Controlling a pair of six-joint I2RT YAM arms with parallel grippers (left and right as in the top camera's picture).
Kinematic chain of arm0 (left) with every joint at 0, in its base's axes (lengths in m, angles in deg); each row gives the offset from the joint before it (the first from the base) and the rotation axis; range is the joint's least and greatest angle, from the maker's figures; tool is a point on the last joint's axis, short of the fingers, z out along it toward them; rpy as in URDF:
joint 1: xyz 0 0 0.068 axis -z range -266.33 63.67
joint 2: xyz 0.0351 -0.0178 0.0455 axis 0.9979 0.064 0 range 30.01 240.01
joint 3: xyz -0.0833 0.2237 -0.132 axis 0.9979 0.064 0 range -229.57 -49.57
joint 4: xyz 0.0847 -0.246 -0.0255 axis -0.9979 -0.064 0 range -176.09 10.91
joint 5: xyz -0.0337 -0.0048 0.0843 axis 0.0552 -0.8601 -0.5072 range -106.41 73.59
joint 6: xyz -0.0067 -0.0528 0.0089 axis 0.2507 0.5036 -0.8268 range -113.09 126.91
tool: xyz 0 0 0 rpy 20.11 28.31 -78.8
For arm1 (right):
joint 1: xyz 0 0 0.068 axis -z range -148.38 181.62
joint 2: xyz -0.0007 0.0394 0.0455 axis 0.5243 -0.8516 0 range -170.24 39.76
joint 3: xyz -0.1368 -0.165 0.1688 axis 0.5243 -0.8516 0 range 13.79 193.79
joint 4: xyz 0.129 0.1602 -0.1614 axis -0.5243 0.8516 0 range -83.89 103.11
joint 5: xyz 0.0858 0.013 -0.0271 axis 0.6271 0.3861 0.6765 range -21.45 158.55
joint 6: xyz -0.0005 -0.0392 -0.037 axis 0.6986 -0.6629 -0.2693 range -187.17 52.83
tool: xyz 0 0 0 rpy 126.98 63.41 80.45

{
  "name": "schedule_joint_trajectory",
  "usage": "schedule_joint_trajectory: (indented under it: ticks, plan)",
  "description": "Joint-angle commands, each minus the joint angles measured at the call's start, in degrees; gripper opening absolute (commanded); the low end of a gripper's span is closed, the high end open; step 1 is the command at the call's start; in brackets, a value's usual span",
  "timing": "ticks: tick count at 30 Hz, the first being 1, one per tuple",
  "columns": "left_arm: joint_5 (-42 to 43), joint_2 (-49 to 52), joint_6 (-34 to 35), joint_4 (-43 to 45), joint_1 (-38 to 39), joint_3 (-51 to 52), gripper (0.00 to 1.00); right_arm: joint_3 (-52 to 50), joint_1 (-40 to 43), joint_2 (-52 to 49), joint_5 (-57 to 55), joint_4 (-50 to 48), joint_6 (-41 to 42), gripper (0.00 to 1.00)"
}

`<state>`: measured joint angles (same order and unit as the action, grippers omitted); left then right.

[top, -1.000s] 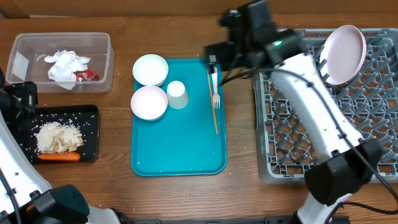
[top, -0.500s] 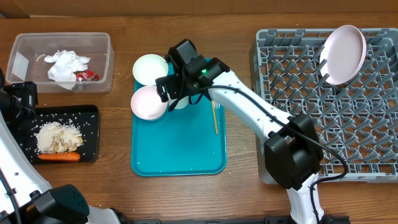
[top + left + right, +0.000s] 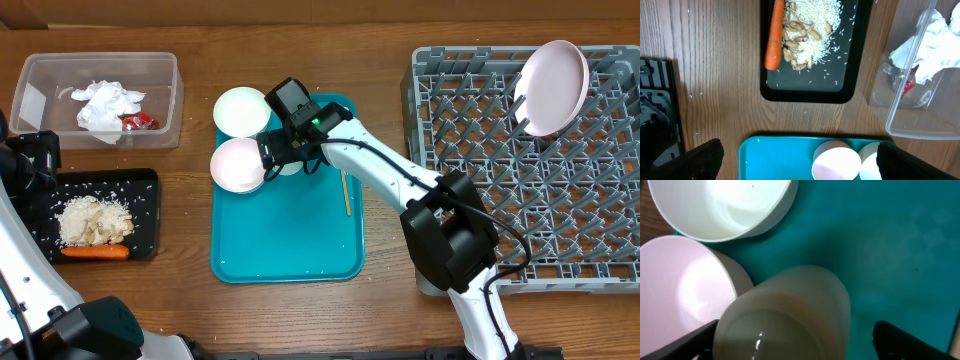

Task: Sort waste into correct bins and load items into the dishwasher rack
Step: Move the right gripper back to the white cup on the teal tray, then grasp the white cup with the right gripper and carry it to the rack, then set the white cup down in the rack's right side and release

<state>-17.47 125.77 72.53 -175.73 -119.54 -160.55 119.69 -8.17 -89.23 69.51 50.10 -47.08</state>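
Right wrist view: the right gripper (image 3: 795,342) stands wide open astride the small white cup (image 3: 790,305) on the teal tray (image 3: 890,240), just beside a bowl (image 3: 680,290), so it should centre, then close gently mid-wall.

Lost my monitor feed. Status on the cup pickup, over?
Right pincer open, straddling cup on teal tray. Left pincer open, empty, high over table. Two bowls close beside cup; plate already in rack.

White cup (image 3: 805,305) upright beside two bowls (image 3: 236,165) on teal tray (image 3: 290,240); plate (image 3: 553,88) on edge in rack (image 3: 470,120).
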Motion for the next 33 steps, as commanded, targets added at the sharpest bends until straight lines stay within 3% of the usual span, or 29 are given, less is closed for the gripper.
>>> schedule_joint_trajectory:
  ticks: [1,6,10,15,19,23,26,31,33]
  plan:
    - [-0.4,0.0,-0.7,-0.2,0.0,-0.1,1.0,0.5,-0.3,0.4,-2.4,-0.1,0.3,0.85]
    - [-0.4,0.0,-0.7,-0.2,0.0,-0.1,1.0,4.0,-0.3,0.7,-2.4,2.6,0.3,0.59]
    - [-0.4,0.0,-0.7,-0.2,0.0,-0.1,1.0,6.1,-0.2,2.6,-3.7,5.4,0.1,0.49]
    - [-0.4,0.0,-0.7,-0.2,0.0,-0.1,1.0,12.1,1.0,9.5,-11.5,15.1,0.1,0.49]
    - [-0.4,0.0,-0.7,-0.2,0.0,-0.1,1.0,17.7,6.7,17.5,-13.3,24.3,0.1,0.49]
    - [-0.4,0.0,-0.7,-0.2,0.0,-0.1,1.0,18.6,18.8,26.7,-13.4,29.4,0.1,0.49]
    - [-0.4,0.0,-0.7,-0.2,0.0,-0.1,1.0,18.6,32.8,32.1,-13.3,32.0,0.1,0.49]
    - [-0.4,0.0,-0.7,-0.2,0.0,-0.1,1.0,18.4,55.4,33.0,-13.1,35.9,0.1,0.49]
    - [-0.4,0.0,-0.7,-0.2,0.0,-0.1,1.0,18.4,60.5,32.1,-10.8,36.2,0.1,0.49]
